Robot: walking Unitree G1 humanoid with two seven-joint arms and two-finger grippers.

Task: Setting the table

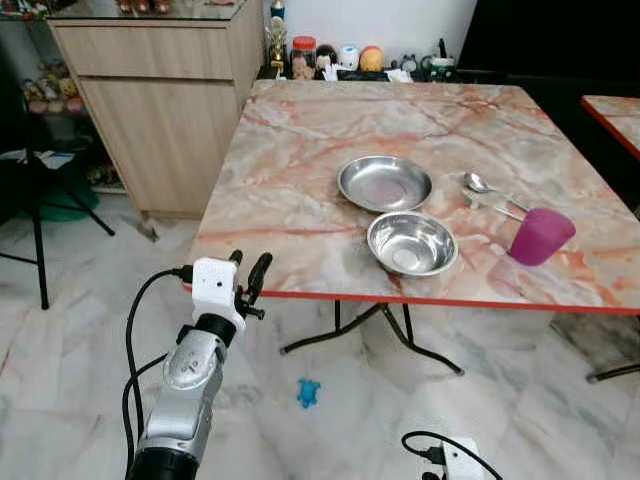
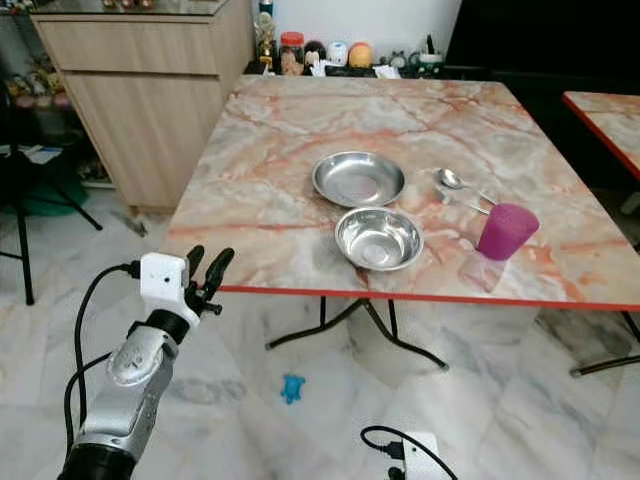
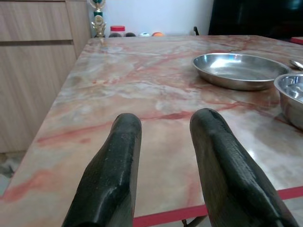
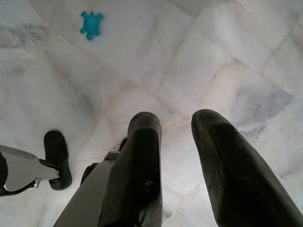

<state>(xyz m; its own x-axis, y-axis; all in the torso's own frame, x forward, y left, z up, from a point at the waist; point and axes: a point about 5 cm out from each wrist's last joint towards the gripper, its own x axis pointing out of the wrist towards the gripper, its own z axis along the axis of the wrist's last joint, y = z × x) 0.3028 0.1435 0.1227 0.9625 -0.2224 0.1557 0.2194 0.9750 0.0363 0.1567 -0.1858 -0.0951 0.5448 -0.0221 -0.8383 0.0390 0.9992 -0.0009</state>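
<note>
A marble-patterned table [image 1: 300,200] with a red edge carries a shallow steel plate [image 1: 385,183]. A steel bowl [image 1: 412,243] sits just in front of it. To the right lie a spoon [image 1: 480,184] and a purple cup [image 1: 541,236] near the front right. My left gripper [image 1: 250,260] is raised just off the table's front left corner, open and empty, level with the tabletop in the left wrist view [image 3: 163,123]. My right gripper [image 4: 175,120] hangs open and empty over the floor.
A wooden cabinet [image 1: 160,90] stands to the left of the table, with jars and ornaments [image 1: 340,58] behind the far edge. Black stand legs [image 1: 40,230] are at far left. A blue turtle toy [image 1: 308,392] lies on the marble floor. Another table [image 1: 615,115] is at right.
</note>
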